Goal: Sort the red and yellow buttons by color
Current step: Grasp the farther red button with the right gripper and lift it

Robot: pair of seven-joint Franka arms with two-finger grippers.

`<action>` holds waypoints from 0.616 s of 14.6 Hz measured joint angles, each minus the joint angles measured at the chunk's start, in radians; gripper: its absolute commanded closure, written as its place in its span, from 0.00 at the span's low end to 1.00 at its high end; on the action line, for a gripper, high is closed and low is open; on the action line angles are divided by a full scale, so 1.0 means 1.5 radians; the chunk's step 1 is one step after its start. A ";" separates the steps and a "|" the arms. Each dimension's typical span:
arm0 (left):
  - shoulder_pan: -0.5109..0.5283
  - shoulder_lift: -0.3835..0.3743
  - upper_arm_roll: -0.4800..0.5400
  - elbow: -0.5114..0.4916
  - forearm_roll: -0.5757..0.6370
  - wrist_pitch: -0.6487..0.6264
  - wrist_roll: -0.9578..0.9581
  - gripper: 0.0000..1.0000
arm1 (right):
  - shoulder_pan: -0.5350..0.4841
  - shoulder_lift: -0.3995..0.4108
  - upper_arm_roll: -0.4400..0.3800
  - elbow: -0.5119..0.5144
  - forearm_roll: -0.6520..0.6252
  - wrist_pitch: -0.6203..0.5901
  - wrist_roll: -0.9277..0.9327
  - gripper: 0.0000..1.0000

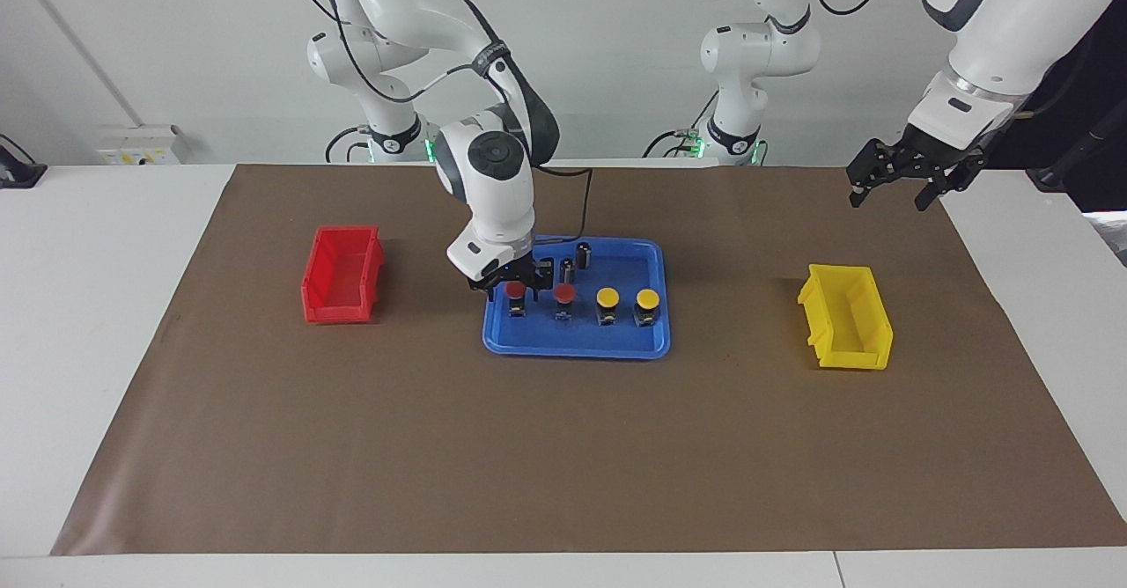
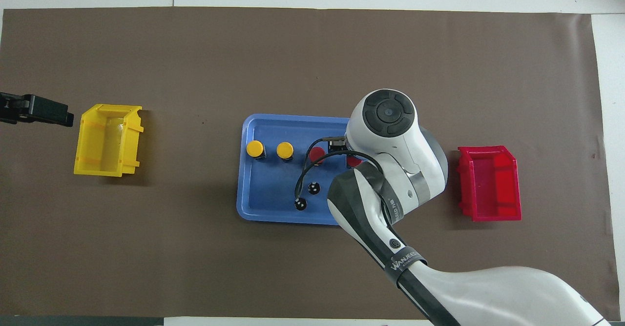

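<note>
Four buttons stand in a row on the blue tray (image 1: 572, 349). Two have red caps (image 1: 515, 290) (image 1: 564, 294) and two have yellow caps (image 1: 607, 297) (image 1: 648, 297). My right gripper (image 1: 511, 287) is low over the tray, open, with its fingers on either side of the red button at the right arm's end of the row. That button still stands on the tray. In the overhead view the arm covers most of it (image 2: 354, 161). My left gripper (image 1: 891, 194) is open and empty, up in the air over the mat's edge at the left arm's end, where it waits.
A red bin (image 1: 342, 273) stands on the mat toward the right arm's end and a yellow bin (image 1: 845, 315) toward the left arm's end. Two dark cylinders (image 1: 584, 255) (image 1: 566, 268) stand in the tray, nearer to the robots than the buttons.
</note>
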 measured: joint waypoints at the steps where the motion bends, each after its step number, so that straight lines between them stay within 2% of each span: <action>1: 0.000 0.000 0.000 0.000 0.000 0.000 -0.001 0.00 | 0.001 -0.001 0.000 -0.005 0.000 0.000 0.000 0.27; 3: 0.000 0.000 0.000 0.000 0.000 0.001 -0.003 0.00 | 0.006 -0.004 0.001 -0.013 0.000 0.000 0.000 0.29; 9: 0.005 0.000 0.003 0.000 0.000 0.005 -0.004 0.00 | 0.010 -0.009 0.001 -0.020 0.000 0.000 0.000 0.44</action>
